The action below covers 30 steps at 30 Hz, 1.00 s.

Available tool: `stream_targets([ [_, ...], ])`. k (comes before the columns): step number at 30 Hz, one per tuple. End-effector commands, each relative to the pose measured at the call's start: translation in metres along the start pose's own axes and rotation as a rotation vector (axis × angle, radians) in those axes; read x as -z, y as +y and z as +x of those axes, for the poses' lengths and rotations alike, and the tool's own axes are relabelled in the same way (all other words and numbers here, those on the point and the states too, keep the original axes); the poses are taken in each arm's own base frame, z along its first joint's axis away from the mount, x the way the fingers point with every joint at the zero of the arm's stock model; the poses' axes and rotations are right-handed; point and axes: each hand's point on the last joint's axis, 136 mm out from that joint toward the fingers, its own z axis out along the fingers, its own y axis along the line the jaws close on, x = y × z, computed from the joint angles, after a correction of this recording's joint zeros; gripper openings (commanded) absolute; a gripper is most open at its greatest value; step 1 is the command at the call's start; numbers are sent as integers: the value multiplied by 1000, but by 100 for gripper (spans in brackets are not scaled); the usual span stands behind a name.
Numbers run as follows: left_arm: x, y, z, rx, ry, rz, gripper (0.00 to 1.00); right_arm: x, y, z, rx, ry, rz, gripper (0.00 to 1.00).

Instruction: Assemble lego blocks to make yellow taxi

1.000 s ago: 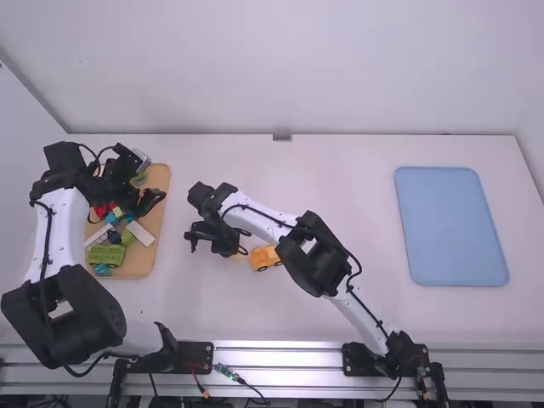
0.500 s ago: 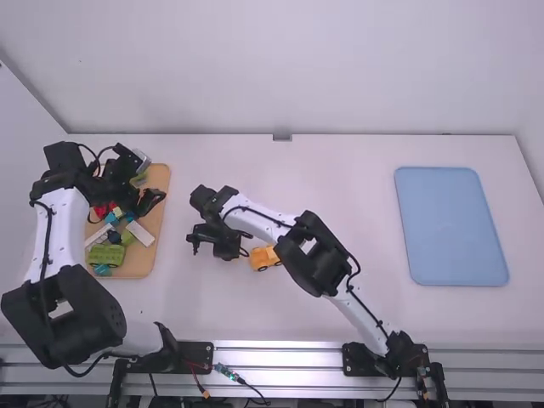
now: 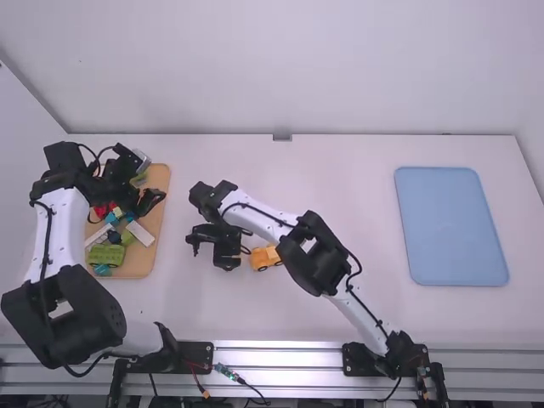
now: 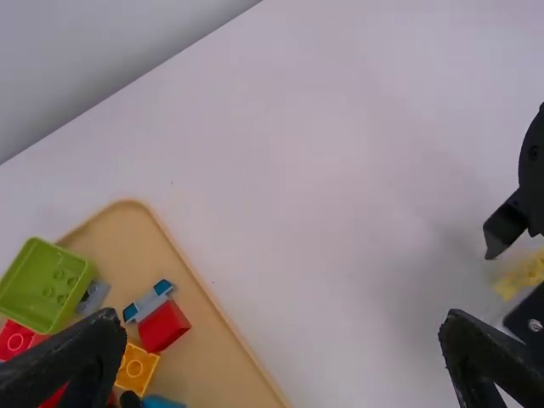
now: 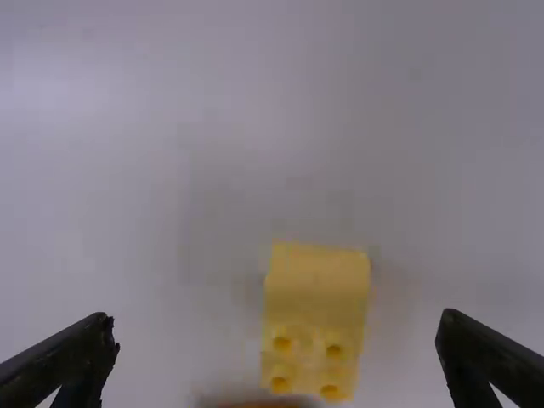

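My right gripper [image 3: 209,255] is low over the middle-left of the table, just left of the yellow-orange car piece [image 3: 266,257]. Its fingers stand wide apart in the right wrist view, where the gripper [image 5: 276,321] has a studded yellow block [image 5: 314,319] on the table between and beyond its fingertips, not held. An orange edge [image 5: 259,405] shows below that block. The left wrist view also has a yellow block [image 4: 520,276] beside the right gripper's black parts. Above the wooden tray, my left gripper [image 3: 150,180] is open; in its wrist view the gripper [image 4: 282,320] holds nothing.
The wooden tray [image 3: 159,223] at the left carries a green piece [image 3: 104,255], a light bar [image 3: 140,233] and several coloured blocks, including a red one [image 4: 163,326]. A blue tray [image 3: 451,225] lies at the right. The table's back edge meets a wall.
My right gripper's nearer finger has shifted toward the front of the table, widening the spread of its fingers, while the wrist has moved only slightly. The left arm has stayed still.
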Motion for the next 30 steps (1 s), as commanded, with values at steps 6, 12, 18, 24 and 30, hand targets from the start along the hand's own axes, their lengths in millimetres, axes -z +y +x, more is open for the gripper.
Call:
stream_targets([
  [6, 0, -12, -10, -15, -76, 62, 99, 68, -16, 5, 70, -237, -139, 99],
  [12, 0, -21, -14, -69, -119, 105, 99, 109, -35, 29, 86, -357, -150, 99],
  [18, -6, -29, -15, -79, -119, 126, 99, 127, -79, 53, -17, -372, -27, 99],
  [24, -13, -33, -18, -102, -122, 134, 99, 138, -97, 64, -74, -378, 33, 99],
  [30, -17, -34, -16, -107, -131, 133, 99, 153, -97, 73, -95, -395, 45, 99],
])
